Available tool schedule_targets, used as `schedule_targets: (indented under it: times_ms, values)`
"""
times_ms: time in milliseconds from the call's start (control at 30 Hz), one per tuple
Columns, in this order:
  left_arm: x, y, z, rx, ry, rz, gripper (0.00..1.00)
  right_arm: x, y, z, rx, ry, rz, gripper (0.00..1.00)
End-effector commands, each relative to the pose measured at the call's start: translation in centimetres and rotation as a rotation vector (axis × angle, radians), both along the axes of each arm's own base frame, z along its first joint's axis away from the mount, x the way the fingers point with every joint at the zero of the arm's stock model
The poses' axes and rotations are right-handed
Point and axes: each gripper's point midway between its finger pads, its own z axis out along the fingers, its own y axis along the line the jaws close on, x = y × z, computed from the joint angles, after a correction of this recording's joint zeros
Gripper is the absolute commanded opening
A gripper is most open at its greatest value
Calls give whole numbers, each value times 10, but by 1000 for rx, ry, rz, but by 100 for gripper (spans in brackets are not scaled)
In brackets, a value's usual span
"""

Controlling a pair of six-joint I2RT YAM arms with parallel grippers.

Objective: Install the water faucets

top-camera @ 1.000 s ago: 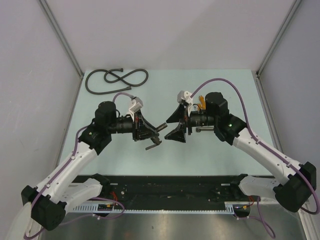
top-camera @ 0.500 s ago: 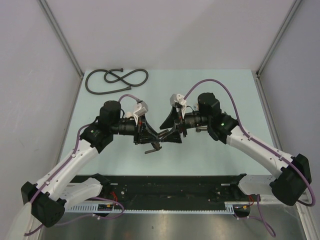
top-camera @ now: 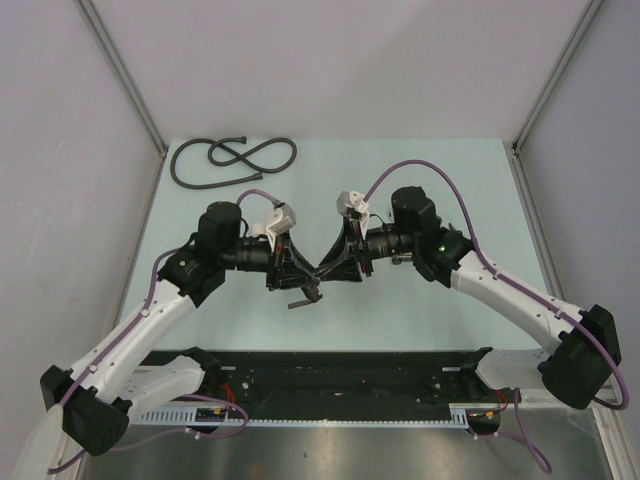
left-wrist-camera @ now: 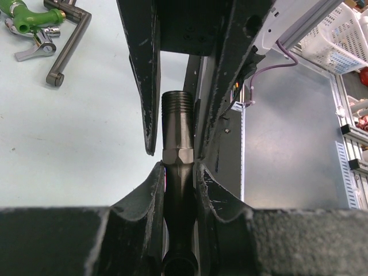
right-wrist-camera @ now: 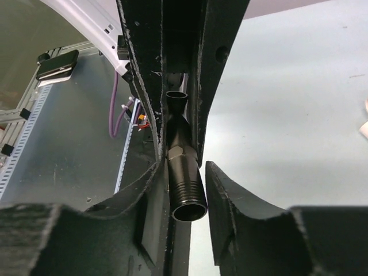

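Note:
A dark metal water faucet (top-camera: 312,272) hangs in the air between both arms at the table's middle. My left gripper (top-camera: 303,270) is shut on its narrow body (left-wrist-camera: 179,190). The faucet's threaded end (left-wrist-camera: 177,121) sticks out past the left fingertips (left-wrist-camera: 154,178). My right gripper (top-camera: 326,266) has closed round that threaded end (right-wrist-camera: 185,184). One right finger (right-wrist-camera: 146,190) lies against the thread; only a sliver of light shows at the other (right-wrist-camera: 230,195). A lever (top-camera: 300,300) hangs below the faucet.
A coiled black hose (top-camera: 232,158) lies at the back left. The left wrist view shows a green fitting with chrome parts (left-wrist-camera: 26,20) and a dark bent metal pipe (left-wrist-camera: 69,46) on the table. A white basket (left-wrist-camera: 345,29) stands beyond the table edge.
My right arm moved left to meet the faucet, and its jaws went from wide open to closed round the threaded end. The left arm shifted slightly, still holding.

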Motion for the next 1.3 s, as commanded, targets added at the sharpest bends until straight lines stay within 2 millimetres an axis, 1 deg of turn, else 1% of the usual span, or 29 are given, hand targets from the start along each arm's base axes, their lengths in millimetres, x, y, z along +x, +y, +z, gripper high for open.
schedule_targets:
  times_ms: [0, 33, 100, 133, 167, 233, 333, 367, 433, 467, 500, 533, 567, 600, 633, 667, 700, 733, 767, 833, 867, 900, 933, 967, 1000, 1033, 1167, 1233, 1267]
  values:
    - [-8, -1, 32, -66, -147, -63, 0, -3, 2, 5, 7, -28, 27, 34]
    - [-7, -1, 33, -66, -149, -60, 0, -4, 2, 4, 5, -26, 27, 25]
    - [-7, 0, 34, -66, -154, -52, 0, -4, 1, 6, 6, -31, 23, 13]
    - [-7, 0, 33, -64, -155, -47, 2, -4, 0, 7, 8, -33, 20, 3]
    - [-7, 1, 34, -65, -162, -42, 5, -4, -1, 9, 13, -39, 18, 0]
    - [-5, 3, 34, -62, -170, -23, 9, -3, -3, 15, 26, -50, 5, 0]
    - [0, 6, 36, -68, -196, 29, 30, 2, -7, 26, 49, -73, -36, 0]
    - [4, 8, 40, -83, -221, 65, 44, 4, -9, 30, 55, -84, -51, 0]
    - [7, 12, 46, -116, -210, 118, 56, 9, -10, 37, 72, -90, -91, 0]
    - [8, 16, 54, -161, -253, 153, 65, 9, -12, 42, 80, -84, -104, 0]
    - [13, 20, 58, -192, -222, 216, 70, 10, -13, 48, 98, -95, -117, 0]
    - [20, 26, 63, -224, -232, 271, 74, 14, -13, 52, 117, -104, -141, 0]
    - [19, 32, 70, -284, -280, 310, 80, 14, -15, 56, 127, -93, -157, 0]
    - [25, 38, 74, -322, -249, 384, 84, 14, -15, 59, 138, -88, -164, 0]
    - [27, 44, 77, -354, -250, 421, 86, 16, -16, 61, 154, -89, -169, 0]
    - [23, 48, 81, -410, -276, 436, 91, 14, -17, 65, 173, -96, -168, 0]
    - [22, 50, 84, -449, -235, 453, 92, 13, -17, 66, 183, -66, -171, 0]
    - [23, 53, 85, -480, -226, 474, 93, 12, -17, 74, 218, -79, -170, 0]
    - [22, 55, 86, -516, -230, 480, 94, 12, -17, 72, 225, -64, -170, 0]
    - [23, 55, 84, -559, -163, 492, 95, 9, -16, 79, 262, -48, -162, 0]
    - [22, 54, 83, -588, -159, 482, 96, 7, -15, 76, 263, -38, -156, 0]
    - [19, 53, 85, -618, -108, 466, 96, 7, -13, 76, 263, -25, -156, 0]
    - [16, 51, 86, -642, -91, 444, 97, 7, -12, 78, 273, -30, -154, 0]
    - [11, 48, 88, -674, -97, 390, 97, 7, -11, 77, 275, -27, -154, 0]
    - [6, 45, 91, -694, -53, 357, 97, 6, -10, 75, 277, -18, -154, 0]
    - [5, 43, 90, -699, -35, 337, 97, 4, -10, 79, 294, -18, -147, 0]
    - [9, 36, 85, -694, 22, 298, 95, 0, -6, 82, 318, -12, -133, 0]
    - [7, 35, 88, -705, 32, 281, 94, -1, -3, 83, 323, -10, -127, 0]
    - [9, 33, 86, -698, 44, 276, 92, 0, -1, 80, 318, -3, -126, 0]
